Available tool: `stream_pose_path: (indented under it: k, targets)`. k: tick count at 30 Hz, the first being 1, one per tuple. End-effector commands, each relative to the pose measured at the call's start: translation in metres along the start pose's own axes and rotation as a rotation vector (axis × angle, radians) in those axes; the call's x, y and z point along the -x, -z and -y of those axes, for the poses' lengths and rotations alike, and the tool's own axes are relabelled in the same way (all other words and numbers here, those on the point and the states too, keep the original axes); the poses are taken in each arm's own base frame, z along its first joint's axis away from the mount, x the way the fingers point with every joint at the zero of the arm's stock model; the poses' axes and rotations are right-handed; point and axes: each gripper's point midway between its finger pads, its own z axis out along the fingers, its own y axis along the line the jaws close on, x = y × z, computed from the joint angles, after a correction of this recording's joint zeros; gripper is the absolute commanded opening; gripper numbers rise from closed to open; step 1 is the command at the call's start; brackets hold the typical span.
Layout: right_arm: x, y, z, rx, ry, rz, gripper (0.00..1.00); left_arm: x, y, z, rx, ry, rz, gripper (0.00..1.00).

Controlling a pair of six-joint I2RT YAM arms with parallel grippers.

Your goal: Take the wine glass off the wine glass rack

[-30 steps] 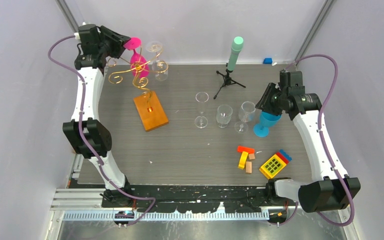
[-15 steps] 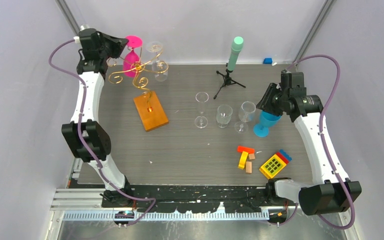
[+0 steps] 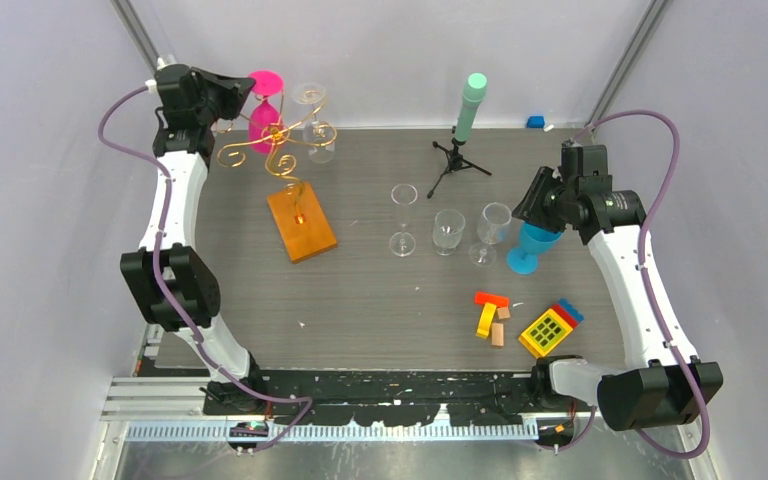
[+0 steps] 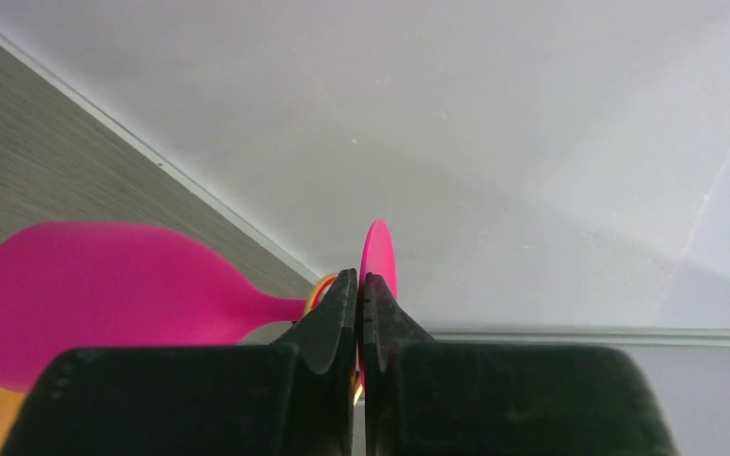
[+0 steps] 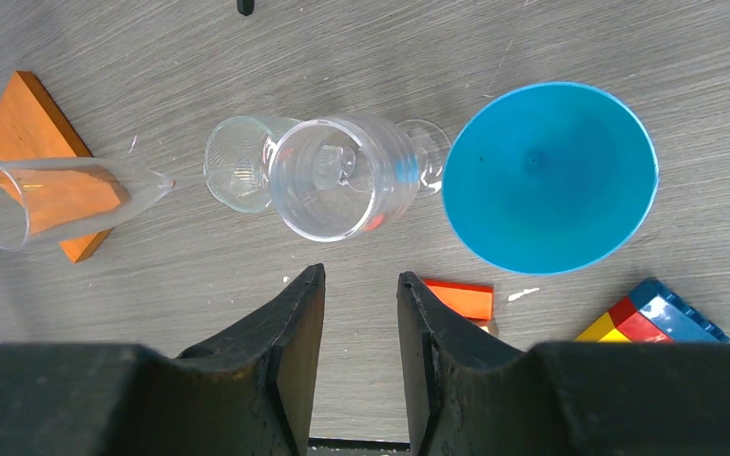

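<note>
Two arms reach over the bench in the top view. The left claw sits at the far left corner beside the pink wine glass, which hangs foot-up in the wine glass rack. The right claw hovers by a blue glass near the right edge.

Left wrist: the fingers are clenched with barely a gap, and the pink foot is pinched between their tips.

Right wrist: the claw is released with nothing between its fingers. Clear glasses stand beyond it.
</note>
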Motion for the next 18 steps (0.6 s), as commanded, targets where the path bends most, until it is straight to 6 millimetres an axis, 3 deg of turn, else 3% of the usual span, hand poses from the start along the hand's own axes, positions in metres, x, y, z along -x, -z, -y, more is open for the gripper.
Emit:
stream_pose_path:
  k: [1,9,18]
  targets:
    - [0.012,0.010,-0.005,0.026,0.003,0.064,0.39,0.012,0.015,0.052,-0.179,-0.015,0.017,0.00]
    - [0.012,0.010,-0.005,0.023,0.006,0.068,0.39,-0.006,0.009,0.069,-0.302,0.025,-0.114,0.00]
    - [0.014,0.008,-0.008,0.030,0.002,0.061,0.39,-0.015,0.029,0.073,-0.317,0.011,-0.146,0.00]
